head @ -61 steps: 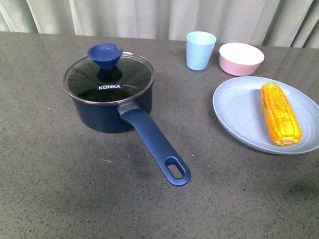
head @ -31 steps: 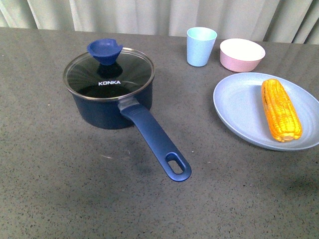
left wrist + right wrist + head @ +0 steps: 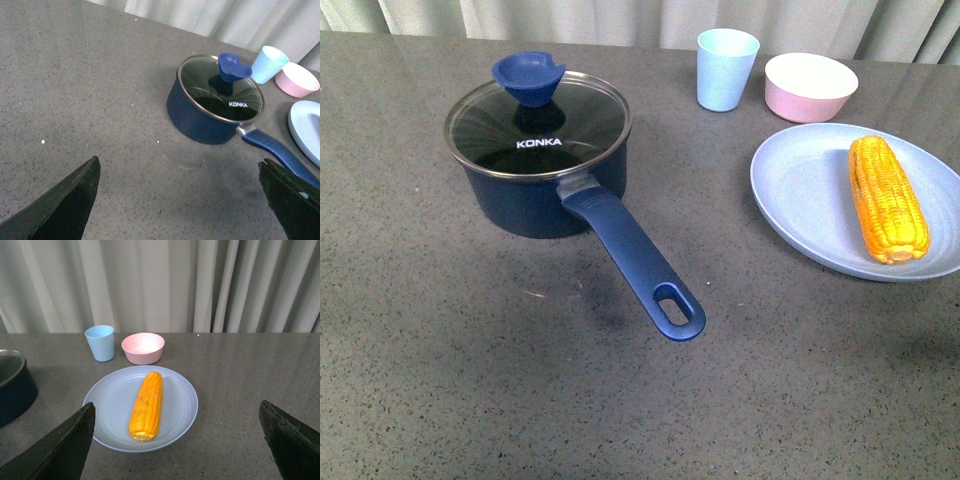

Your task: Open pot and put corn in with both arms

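The navy-blue pot (image 3: 535, 195) stands left of centre on the grey table, its glass lid (image 3: 538, 125) with a blue knob (image 3: 528, 80) still on it. The long blue handle (image 3: 635, 265) points toward me and to the right. A yellow-orange corn (image 3: 887, 198) lies on a pale blue plate (image 3: 800, 205) at the right. Neither arm shows in the front view. My left gripper (image 3: 180, 192) is open over bare table short of the pot (image 3: 210, 112). The right gripper (image 3: 177, 440) is open, a little short of the corn (image 3: 147, 405) on its plate (image 3: 112, 407).
A light blue cup (image 3: 726, 68) and a pink bowl (image 3: 810, 87) stand at the back right, just behind the plate. Pale curtains hang behind the table's far edge. Grey tabletop (image 3: 470, 380) stretches in front of the pot.
Across the front-view frames everything has slid slightly upward in the picture, so the camera view has shifted. The pot, lid, corn, cup and bowl keep their places relative to each other.
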Available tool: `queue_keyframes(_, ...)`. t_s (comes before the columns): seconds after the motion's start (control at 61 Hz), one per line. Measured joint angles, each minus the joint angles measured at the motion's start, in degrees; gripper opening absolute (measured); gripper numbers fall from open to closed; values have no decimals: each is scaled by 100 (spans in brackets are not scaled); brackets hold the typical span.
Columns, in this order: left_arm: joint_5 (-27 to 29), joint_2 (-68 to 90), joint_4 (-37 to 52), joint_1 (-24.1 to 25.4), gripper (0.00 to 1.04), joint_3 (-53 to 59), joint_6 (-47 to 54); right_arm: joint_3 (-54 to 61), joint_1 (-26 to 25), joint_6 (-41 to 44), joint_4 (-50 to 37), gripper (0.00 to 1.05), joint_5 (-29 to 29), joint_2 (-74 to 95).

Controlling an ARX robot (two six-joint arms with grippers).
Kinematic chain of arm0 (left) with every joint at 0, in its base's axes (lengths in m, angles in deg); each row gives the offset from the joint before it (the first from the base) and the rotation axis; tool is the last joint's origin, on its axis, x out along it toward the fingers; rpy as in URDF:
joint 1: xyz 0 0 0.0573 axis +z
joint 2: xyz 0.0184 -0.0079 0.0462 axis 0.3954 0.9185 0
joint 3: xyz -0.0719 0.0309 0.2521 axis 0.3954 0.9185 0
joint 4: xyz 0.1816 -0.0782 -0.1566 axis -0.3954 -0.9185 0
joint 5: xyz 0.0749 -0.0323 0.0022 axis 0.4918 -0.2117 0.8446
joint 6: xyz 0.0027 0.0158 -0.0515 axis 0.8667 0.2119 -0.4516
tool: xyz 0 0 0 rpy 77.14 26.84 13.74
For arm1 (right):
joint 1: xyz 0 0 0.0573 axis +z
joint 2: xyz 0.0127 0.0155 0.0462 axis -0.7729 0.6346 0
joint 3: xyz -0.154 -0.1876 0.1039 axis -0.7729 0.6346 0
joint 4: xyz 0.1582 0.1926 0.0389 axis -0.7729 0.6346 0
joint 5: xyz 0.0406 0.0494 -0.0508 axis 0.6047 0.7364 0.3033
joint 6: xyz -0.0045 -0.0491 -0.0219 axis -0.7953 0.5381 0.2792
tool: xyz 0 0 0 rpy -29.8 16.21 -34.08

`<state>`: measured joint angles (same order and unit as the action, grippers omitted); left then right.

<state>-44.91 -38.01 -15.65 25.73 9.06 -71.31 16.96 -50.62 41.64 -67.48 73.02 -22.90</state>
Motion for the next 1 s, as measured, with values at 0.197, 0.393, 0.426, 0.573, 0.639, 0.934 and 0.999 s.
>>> queue_keyframes(0.197, 149, 2197, 1919, -223, 96, -588, -28, 0, 0, 0, 0, 96, 0, 0)
queue_keyframes(0.393, 179, 4153, 3145, -643, 96, -1392, -37, 0, 0, 0, 0, 96, 0, 0)
queue_keyframes(0.426, 177, 4371, 3215, -706, 96, -1512, -37, 0, 0, 0, 0, 96, 0, 0)
queue_keyframes(0.573, 205, 5224, 3425, -903, 96, -2059, -26, 0, 0, 0, 0, 96, 0, 0)
queue_keyframes(0.639, 240, 5504, 3469, -953, 96, -2245, -13, 0, 0, 0, 0, 96, 0, 0)
queue_keyframes(0.934, 549, 6476, 3707, -1342, 96, -2918, 710, 0, 0, 0, 0, 96, 0, 0)
queue_keyframes(0.999, 538, 6631, 3722, -1473, 96, -3060, 813, 0, 0, 0, 0, 96, 0, 0)
